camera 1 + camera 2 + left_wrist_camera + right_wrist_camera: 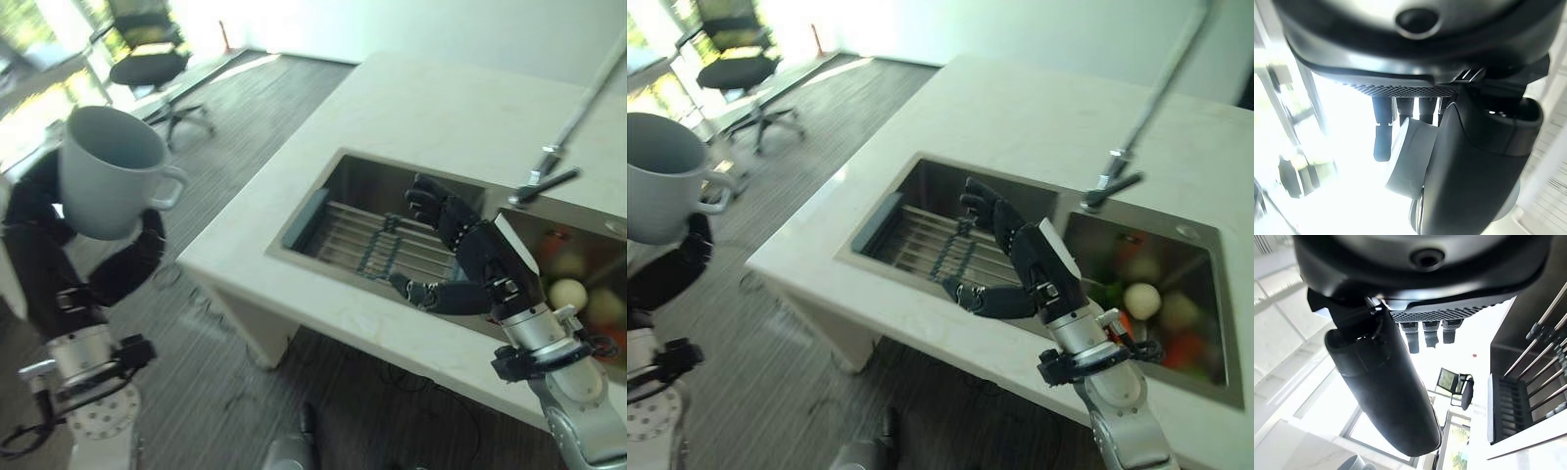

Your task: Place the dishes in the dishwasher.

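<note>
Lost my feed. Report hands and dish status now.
Left hand shut on light blue mug, held high off the counter's left side. Right hand open over sink rack. Faucet close behind the right hand.

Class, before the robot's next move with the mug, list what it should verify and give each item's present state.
1. Left hand curled round the light blue mug: ok.
2. Mug upright, handle free: ok.
3. Mug away from the counter, over the floor: ok.
4. Right hand open, holding nothing, above the sink rack: ok.
5. Dishwasher in sight: not ok.
6. Mug empty: cannot tell.
</note>
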### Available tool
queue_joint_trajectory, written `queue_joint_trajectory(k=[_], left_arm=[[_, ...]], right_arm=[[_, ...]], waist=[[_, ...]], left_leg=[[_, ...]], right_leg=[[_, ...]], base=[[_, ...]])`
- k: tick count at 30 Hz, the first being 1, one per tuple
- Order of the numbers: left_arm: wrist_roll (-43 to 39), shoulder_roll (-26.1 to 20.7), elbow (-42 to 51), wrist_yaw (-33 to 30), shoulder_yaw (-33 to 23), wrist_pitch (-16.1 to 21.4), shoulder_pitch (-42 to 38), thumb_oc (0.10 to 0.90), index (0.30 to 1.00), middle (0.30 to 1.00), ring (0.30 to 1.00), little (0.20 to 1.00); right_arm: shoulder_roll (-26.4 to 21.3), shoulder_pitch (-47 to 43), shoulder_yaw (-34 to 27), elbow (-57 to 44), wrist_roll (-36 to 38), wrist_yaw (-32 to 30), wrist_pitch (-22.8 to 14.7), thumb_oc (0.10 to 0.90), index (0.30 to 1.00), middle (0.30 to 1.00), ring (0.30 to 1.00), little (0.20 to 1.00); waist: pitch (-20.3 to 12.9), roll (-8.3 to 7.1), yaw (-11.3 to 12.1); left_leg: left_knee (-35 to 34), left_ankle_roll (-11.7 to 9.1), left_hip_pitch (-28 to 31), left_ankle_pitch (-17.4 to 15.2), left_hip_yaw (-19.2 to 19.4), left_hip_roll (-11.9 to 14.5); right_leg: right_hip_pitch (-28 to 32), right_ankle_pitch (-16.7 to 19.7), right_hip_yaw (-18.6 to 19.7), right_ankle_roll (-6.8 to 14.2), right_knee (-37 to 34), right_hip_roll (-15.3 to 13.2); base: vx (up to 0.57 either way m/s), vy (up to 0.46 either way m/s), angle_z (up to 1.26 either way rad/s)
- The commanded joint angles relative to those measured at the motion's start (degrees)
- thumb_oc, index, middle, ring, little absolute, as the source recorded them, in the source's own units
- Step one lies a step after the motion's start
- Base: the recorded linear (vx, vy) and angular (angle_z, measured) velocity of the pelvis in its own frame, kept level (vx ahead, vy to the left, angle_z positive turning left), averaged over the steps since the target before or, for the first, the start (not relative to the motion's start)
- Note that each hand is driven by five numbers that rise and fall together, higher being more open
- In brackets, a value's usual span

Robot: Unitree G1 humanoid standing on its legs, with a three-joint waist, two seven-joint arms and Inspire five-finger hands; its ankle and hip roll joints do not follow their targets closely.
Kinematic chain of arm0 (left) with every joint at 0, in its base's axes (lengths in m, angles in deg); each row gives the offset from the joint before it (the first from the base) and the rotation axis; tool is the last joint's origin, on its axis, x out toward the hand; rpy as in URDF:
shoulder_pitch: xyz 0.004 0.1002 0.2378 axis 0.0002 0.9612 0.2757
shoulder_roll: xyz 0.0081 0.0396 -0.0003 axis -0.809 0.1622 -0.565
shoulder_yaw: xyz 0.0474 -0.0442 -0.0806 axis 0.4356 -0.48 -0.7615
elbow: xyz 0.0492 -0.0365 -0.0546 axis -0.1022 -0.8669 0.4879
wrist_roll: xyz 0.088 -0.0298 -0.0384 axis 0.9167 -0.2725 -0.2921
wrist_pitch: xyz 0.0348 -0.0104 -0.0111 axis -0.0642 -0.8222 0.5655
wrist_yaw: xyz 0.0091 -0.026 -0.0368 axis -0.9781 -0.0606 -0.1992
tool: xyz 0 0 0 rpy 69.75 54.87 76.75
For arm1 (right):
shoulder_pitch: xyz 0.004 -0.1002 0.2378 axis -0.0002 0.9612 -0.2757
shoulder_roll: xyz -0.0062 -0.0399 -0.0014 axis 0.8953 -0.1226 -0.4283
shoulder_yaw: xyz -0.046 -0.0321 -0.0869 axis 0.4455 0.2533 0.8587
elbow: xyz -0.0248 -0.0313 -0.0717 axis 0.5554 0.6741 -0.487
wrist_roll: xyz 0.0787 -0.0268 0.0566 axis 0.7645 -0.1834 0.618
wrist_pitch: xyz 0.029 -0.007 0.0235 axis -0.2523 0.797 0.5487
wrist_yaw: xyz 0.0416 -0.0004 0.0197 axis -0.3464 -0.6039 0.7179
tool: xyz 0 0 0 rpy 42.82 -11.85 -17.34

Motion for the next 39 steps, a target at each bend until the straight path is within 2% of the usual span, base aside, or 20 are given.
queue_joint_trajectory(k=[1, 2, 4, 6, 7, 8, 9, 10, 11, 12, 13, 14, 15, 16, 18, 21, 25, 28, 32, 39], left_arm=[[-4.80, -5.28, 2.91, 5.03, 0.23, 10.69, -7.73, 0.400, 0.300, 0.300, 0.300, 0.300], [-6.00, -5.08, 2.36, 5.68, 0.65, 12.04, -7.93, 0.400, 0.300, 0.300, 0.300, 0.300], [-7.72, -4.66, 1.70, 6.80, 1.03, 14.00, -7.44, 0.400, 0.300, 0.300, 0.300, 0.300], [-10.34, -4.37, 1.90, 9.45, 0.70, 14.02, -6.90, 0.400, 0.300, 0.300, 0.300, 0.300], [-10.57, -4.39, 2.26, 9.70, 0.68, 13.19, -7.22, 0.400, 0.300, 0.300, 0.300, 0.300], [-10.82, -4.45, 2.46, 9.93, 0.73, 12.91, -7.37, 0.400, 0.300, 0.300, 0.300, 0.300], [-11.79, -4.63, 3.39, 10.55, 0.56, 11.40, -8.15, 0.400, 0.300, 0.300, 0.300, 0.300], [-11.80, -4.60, 3.75, 10.80, 0.48, 10.80, -8.54, 0.400, 0.300, 0.300, 0.300, 0.300], [-11.77, -4.81, 4.50, 10.85, 0.99, 9.22, -9.53, 0.400, 0.300, 0.300, 0.300, 0.300], [-10.95, -5.11, 4.62, 10.50, 1.71, 8.20, -10.47, 0.400, 0.300, 0.300, 0.300, 0.300], [-11.59, -5.99, 3.88, 11.78, 4.04, 7.66, -12.49, 0.400, 0.300, 0.300, 0.300, 0.300], [-11.18, -5.33, 3.39, 12.56, 6.75, 7.46, -13.77, 0.400, 0.300, 0.300, 0.300, 0.300], [-10.54, -5.18, 3.29, 12.01, 7.26, 7.58, -13.85, 0.400, 0.300, 0.300, 0.300, 0.300], [-8.28, -5.29, 3.16, 10.22, 8.75, 8.77, -13.61, 0.400, 0.300, 0.300, 0.300, 0.300], [-6.20, -5.28, 3.37, 9.19, 9.04, 9.71, -13.27, 0.400, 0.300, 0.300, 0.300, 0.300], [-6.40, -5.69, 3.80, 7.45, 8.31, 10.75, -11.41, 0.400, 0.300, 0.300, 0.300, 0.300], [-7.26, -5.28, 4.43, 6.12, 7.02, 11.50, -9.59, 0.400, 0.300, 0.300, 0.300, 0.300], [-6.07, -5.09, 5.16, 5.38, 6.38, 10.47, -8.91, 0.400, 0.300, 0.300, 0.300, 0.300], [-6.21, -5.16, 5.35, 4.23, 4.86, 9.00, -8.32, 0.400, 0.300, 0.300, 0.300, 0.300], [-6.18, -5.24, 4.97, 5.70, 5.12, 8.70, -7.60, 0.400, 0.300, 0.300, 0.300, 0.300]], right_arm=[[1.58, -2.92, -7.29, -2.88, 1.16, -5.92, -10.23, 0.800, 0.900, 0.900, 0.900, 0.900], [1.73, -3.00, -7.83, -2.05, 0.69, -6.02, -10.74, 0.800, 0.900, 0.900, 0.900, 0.900], [2.01, -2.84, -8.12, -0.62, 0.41, -6.24, -11.88, 0.800, 0.900, 0.900, 0.900, 0.900], [2.77, -2.07, -8.37, 0.35, 0.11, -6.09, -13.06, 0.800, 0.900, 0.900, 0.900, 0.900], [3.37, -1.95, -8.05, 0.00, -0.72, -6.16, -13.07, 0.800, 0.900, 0.900, 0.900, 0.900], [3.54, -1.88, -8.08, -0.15, -0.88, -6.37, -12.98, 0.800, 0.900, 0.900, 0.900, 0.900], [4.87, -1.25, -8.21, -1.20, -0.90, -5.89, -12.73, 0.800, 0.900, 0.900, 0.900, 0.900], [5.88, -0.93, -7.97, -1.68, -1.90, -5.69, -12.41, 0.800, 0.900, 0.900, 0.900, 0.900], [7.15, -1.17, -6.95, -2.63, -3.81, -6.58, -10.90, 0.800, 0.900, 0.900, 0.900, 0.900], [7.55, -1.28, -6.48, -2.76, -4.25, -7.08, -10.58, 0.800, 0.900, 0.900, 0.900, 0.900], [7.05, -0.52, -7.47, -2.38, -4.53, -9.20, -10.67, 0.800, 0.900, 0.900, 0.900, 0.900], [5.82, 0.44, -9.02, -2.01, -3.02, -9.43, -10.54, 0.800, 0.900, 0.900, 0.900, 0.900], [5.52, 0.55, -9.18, -1.97, -2.15, -8.80, -10.59, 0.800, 0.900, 0.900, 0.900, 0.900], [4.56, 0.65, -9.44, -1.60, 1.82, -6.90, -10.92, 0.800, 0.900, 0.900, 0.900, 0.900], [4.63, 0.89, -9.29, -1.64, 3.04, -6.00, -11.81, 0.800, 0.900, 0.900, 0.900, 0.900], [4.99, 0.93, -7.88, -2.33, 3.06, -5.07, -13.03, 0.800, 0.900, 0.900, 0.900, 0.900], [4.64, -2.03, -5.04, -3.06, 1.89, -6.75, -12.22, 0.800, 0.900, 0.900, 0.900, 0.900], [4.49, -3.83, -3.58, -3.01, 1.36, -7.63, -11.21, 0.800, 0.900, 0.900, 0.900, 0.900], [4.55, -4.15, -3.29, -3.46, 2.83, -5.74, -10.02, 0.800, 0.900, 0.900, 0.900, 0.900], [4.95, -3.20, -3.91, -4.28, 2.86, -5.96, -9.08, 0.800, 0.900, 0.900, 0.900, 0.900]], waist=[[-2.53, -0.71, -7.09], [-2.37, -0.84, -7.15], [-2.15, -0.46, -6.51], [-2.82, 0.20, -6.15], [-3.05, 0.41, -5.65], [-3.09, 0.35, -5.58], [-3.24, 0.12, -4.86], [-3.24, 0.17, -4.48], [-3.11, 0.60, -4.33], [-2.95, 0.87, -5.18], [-3.04, 0.72, -7.26], [-3.50, -0.17, -9.04], [-3.59, -0.45, -9.27], [-3.57, -1.06, -9.89], [-3.47, -1.15, -10.13], [-3.52, -0.88, -8.80], [-3.59, -0.47, -6.55], [-3.75, 0.03, -5.71], [-4.04, 0.94, -5.50], [-4.33, 1.41, -6.69]], left_leg=[[4.14, -0.87, 6.38, -7.59, 8.04, 3.38], [4.14, -0.88, 7.03, -8.09, 8.73, 3.79], [4.14, -1.22, 6.77, -9.21, 7.36, 4.16], [4.14, -0.86, 6.88, -11.72, 6.42, 3.50], [4.14, -0.88, 6.51, -12.72, 5.05, 2.21], [4.14, -0.73, 6.34, -12.87, 4.82, 1.76], [4.14, -0.15, 5.73, -13.99, 2.83, -0.54], [4.14, 0.32, 5.39, -14.49, 1.57, -1.73], [4.14, 1.69, 4.83, -15.24, -1.39, -3.41], [4.14, 2.78, 4.28, -15.64, -4.10, -4.34], [4.14, 4.36, 2.38, -15.81, -9.86, -6.29], [4.14, 5.00, 0.06, -14.32, -13.08, -7.64], [4.14, 5.05, -0.11, -14.32, -13.42, -7.87], [4.14, 5.14, -0.11, -14.69, -13.59, -8.12], [4.14, 5.34, -0.25, -14.53, -14.00, -8.30], [4.14, 5.28, 0.11, -14.26, -13.64, -7.78], [4.14, 4.61, 1.62, -14.40, -13.92, -7.20], [4.14, 3.82, 2.16, -14.01, -13.57, -6.00], [4.14, 2.79, 2.52, -13.73, -13.87, -5.01], [4.14, 2.02, 2.44, -13.84, -14.24, -4.33]], right_leg=[[1.09, -0.93, 0.99, 6.65, 0.63, -1.14], [1.52, -0.44, 0.05, 6.92, 0.63, -1.61], [1.69, 0.18, -1.15, 7.56, 0.63, -2.58], [1.70, 3.29, -3.33, 9.65, 0.63, -5.58], [1.64, 5.46, -3.93, 10.98, 0.63, -7.26], [1.56, 6.42, -4.34, 11.30, 0.63, -7.90], [1.50, 10.36, -5.49, 12.76, 0.63, -10.24], [1.76, 11.84, -5.71, 13.02, 0.63, -10.88], [1.56, 13.67, -4.43, 12.79, 0.63, -10.72], [0.37, 12.73, -0.97, 12.02, 0.63, -8.72], [-2.37, 6.16, 9.13, 9.79, 0.63, -1.41], [-4.58, 1.16, 15.49, 7.90, 0.63, 3.20], [-4.83, 0.72, 16.45, 8.00, 0.63, 3.60], [-6.62, 0.43, 19.63, 8.99, 0.63, 4.27], [-7.31, 0.78, 21.56, 9.01, 0.63, 4.78], [-5.61, 0.12, 19.90, 8.90, 0.63, 4.39], [-2.86, -1.82, 17.63, 8.09, 0.63, 4.17], [-1.44, -2.88, 16.03, 7.31, 0.63, 4.12], [-0.46, -3.86, 14.52, 6.67, 0.63, 4.13], [-0.83, -4.00, 14.98, 6.62, 0.63, 4.35]], base=[[-0.36, 0.404, 2.00], [-0.15, 0.305, 2.42], [-0.12, 0.469, 2.15], [-0.06, 0.567, 0.67], [0.00, 0.359, 0.67], [0.04, 0.552, 0.68], [0.05, 0.492, 1.20], [0.11, 0.729, 1.02], [0.11, 0.553, 1.31], [0.16, 0.441, 1.05], [0.13, 0.138, 2.34], [0.12, 0.023, 2.89], [0.10, -0.035, 4.47], [0.08, -0.021, 3.31], [0.03, -0.066, 1.57], [0.02, -0.159, 0.45], [0.04, -0.184, 0.43], [0.02, -0.174, -0.04], [0.00, -0.111, 0.06], [0.00, -0.057, -0.04]])
